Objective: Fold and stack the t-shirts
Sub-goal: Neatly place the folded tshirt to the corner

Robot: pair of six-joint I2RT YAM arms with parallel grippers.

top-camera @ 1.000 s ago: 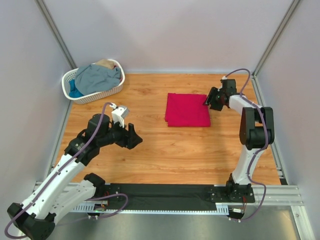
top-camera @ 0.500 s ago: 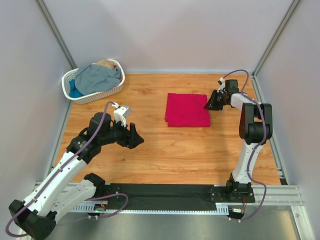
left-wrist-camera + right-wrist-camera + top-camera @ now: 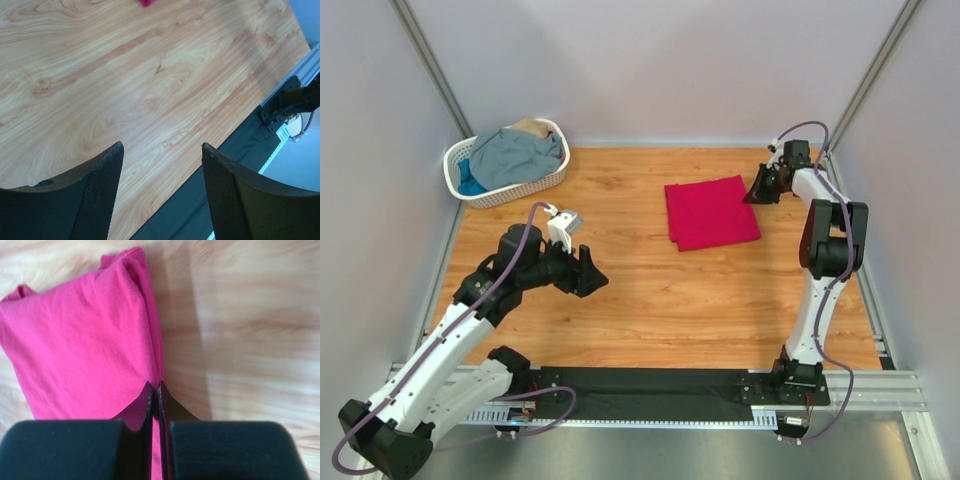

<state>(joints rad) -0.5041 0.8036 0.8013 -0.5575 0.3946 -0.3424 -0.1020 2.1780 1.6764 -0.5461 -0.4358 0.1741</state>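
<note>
A crimson-pink t-shirt lies folded into a rectangle on the wooden table, right of centre and slightly skewed. My right gripper is at its right edge. In the right wrist view the gripper is shut on the edge of the pink cloth. The other t-shirts lie heaped in the white basket at the far left: grey-blue on top, bright blue and tan showing at the sides. My left gripper hangs open over bare wood at the left, holding nothing.
A black mat runs along the near edge between the arm bases. Grey walls and metal posts close in the table at the back and both sides. Bare wood lies between the basket and the pink shirt.
The right gripper closed on the pink shirt's right edge and pulled it to the right and away, turning it slightly. The left arm barely moved.
</note>
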